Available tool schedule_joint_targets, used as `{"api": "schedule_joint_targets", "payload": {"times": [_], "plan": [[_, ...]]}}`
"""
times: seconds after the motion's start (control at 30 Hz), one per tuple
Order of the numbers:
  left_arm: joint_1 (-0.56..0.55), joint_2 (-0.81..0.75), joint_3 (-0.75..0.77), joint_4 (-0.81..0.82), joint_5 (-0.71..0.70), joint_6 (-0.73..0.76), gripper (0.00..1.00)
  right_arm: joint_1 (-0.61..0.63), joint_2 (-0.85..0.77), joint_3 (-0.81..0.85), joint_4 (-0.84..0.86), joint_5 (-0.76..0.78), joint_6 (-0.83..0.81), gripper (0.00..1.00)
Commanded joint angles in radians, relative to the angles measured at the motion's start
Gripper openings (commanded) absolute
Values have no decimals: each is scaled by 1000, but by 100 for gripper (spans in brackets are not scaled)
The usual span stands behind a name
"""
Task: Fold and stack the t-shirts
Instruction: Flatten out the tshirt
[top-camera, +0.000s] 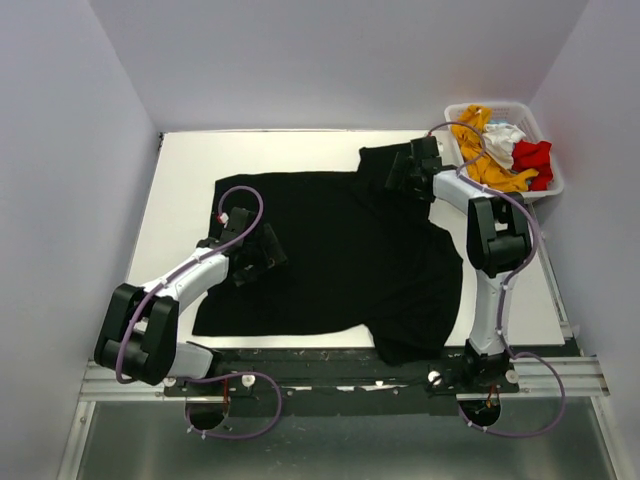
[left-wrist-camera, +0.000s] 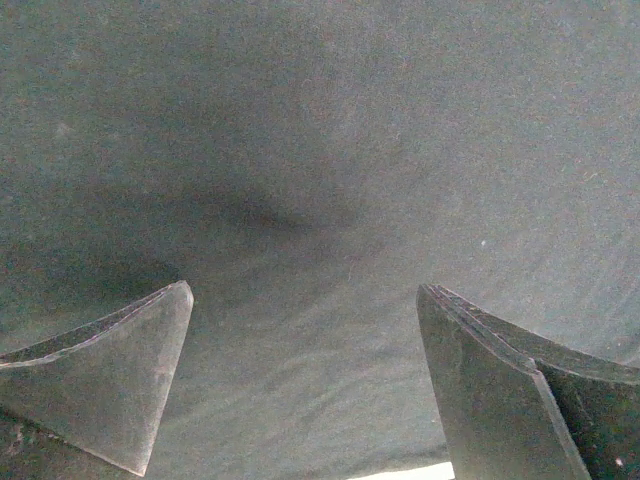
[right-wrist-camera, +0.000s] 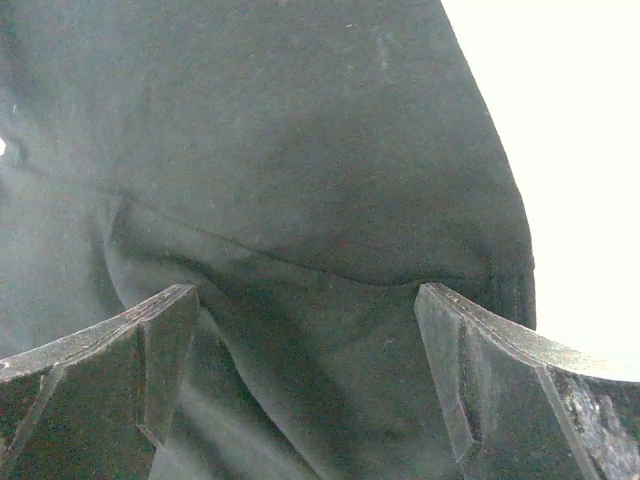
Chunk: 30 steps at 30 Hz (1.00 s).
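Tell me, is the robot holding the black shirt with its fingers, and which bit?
Nothing is held. The left fingers and right fingers are both spread open over the black t-shirt.

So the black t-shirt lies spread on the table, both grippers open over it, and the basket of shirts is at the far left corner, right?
Not left: the top external view shows the white slatted basket at the far right corner. The black t-shirt does lie spread on the table, left gripper and right gripper open over it.
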Motion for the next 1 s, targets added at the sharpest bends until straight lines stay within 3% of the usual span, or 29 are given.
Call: {"api": "schedule_joint_targets", "payload": {"times": [0.0,0.4,0.7,0.83,0.97], "plan": [[-5,52,16,23,33,29,98,-7,135,126,-90,64,-24,100],[23,203,135,-15,44,67,99,-48,425,608,-217,115,-64,100],[57,343,292,-60,71,90,99,-108,553,805,-203,146,1,100],[60,355,357,-100,32,96,99,-125,573,848,-142,87,-47,100],[60,325,379,-116,13,99,98,-124,550,861,-83,-82,-129,100]]}}
